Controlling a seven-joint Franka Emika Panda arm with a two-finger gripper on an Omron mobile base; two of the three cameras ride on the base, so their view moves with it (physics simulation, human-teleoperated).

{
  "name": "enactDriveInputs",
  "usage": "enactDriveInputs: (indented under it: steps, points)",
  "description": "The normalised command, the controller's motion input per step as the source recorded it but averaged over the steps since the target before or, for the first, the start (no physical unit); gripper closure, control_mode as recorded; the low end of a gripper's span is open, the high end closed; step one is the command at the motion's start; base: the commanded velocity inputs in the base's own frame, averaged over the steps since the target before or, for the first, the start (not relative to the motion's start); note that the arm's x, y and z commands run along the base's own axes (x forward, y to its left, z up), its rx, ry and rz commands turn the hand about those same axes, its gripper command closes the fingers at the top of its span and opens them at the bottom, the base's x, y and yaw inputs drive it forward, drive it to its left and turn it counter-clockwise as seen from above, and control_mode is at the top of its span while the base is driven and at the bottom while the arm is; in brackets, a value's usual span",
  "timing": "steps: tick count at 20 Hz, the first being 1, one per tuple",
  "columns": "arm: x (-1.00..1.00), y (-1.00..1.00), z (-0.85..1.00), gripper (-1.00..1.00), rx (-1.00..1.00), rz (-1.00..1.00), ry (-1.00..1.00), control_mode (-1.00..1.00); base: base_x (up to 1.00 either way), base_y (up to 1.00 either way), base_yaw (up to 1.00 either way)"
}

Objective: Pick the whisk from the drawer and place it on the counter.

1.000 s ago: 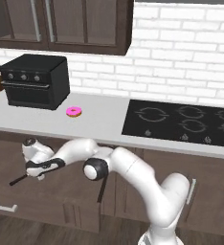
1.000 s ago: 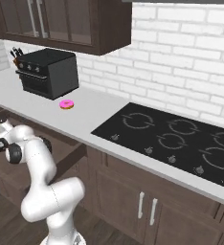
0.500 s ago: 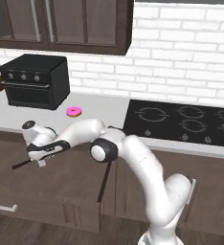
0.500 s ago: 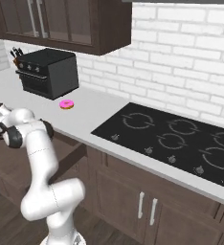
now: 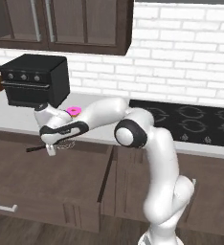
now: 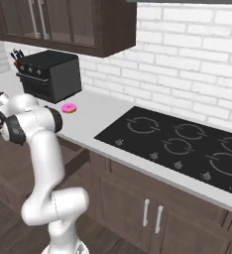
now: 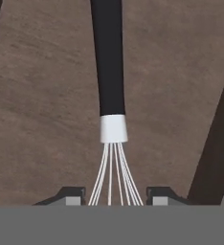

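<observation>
Grip: where the two dark finger tips rise at the bottom of the hand view, the gripper is pinched on the wire loops of the whisk, a finger tip close on each side of the wires.
Gripper place: centre left of the left base view, the gripper hangs over the open drawer, just below the counter's front edge.
Whisk: held clear of the drawer floor; in the left base view the whisk lies roughly level, black handle pointing toward the left edge.
Drawer: the drawer stands pulled out across the lower left of the left base view; its flat brown floor shows bare under the whisk, with walls at the right and front and a silver bar handle low on its front.
Counter: the counter runs across mid-frame above the drawer; open grey surface lies left of the arm in front of the toaster oven.
Mid-counter: a pink donut sits just behind the arm.
Far right: the stovetop takes the counter's right part, well apart from the gripper.
</observation>
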Motion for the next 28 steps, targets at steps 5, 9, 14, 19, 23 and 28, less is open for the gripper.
enactDriveInputs:
  steps: [5,9,14,19,23,28]
  points:
    - [0.41,-1.00,0.50,1.00,0.00,-0.02,-0.01,-1.00,0.00,0.00,0.00]
    - [0.65,-1.00,0.46,1.00,0.00,-0.02,0.03,-1.00,0.00,0.00,0.00]
    - [0.92,-1.00,0.14,1.00,0.00,0.00,0.11,-1.00,0.00,0.00,0.00]
    - [1.00,-0.92,-0.21,1.00,-0.02,0.00,0.11,-1.00,0.00,0.00,0.00]
    - [1.00,-0.47,-0.45,1.00,-0.02,0.00,0.01,-1.00,0.00,0.00,0.00]
    - [0.70,-0.02,-0.58,-1.00,-0.10,0.02,0.00,-1.00,0.00,0.00,0.00]
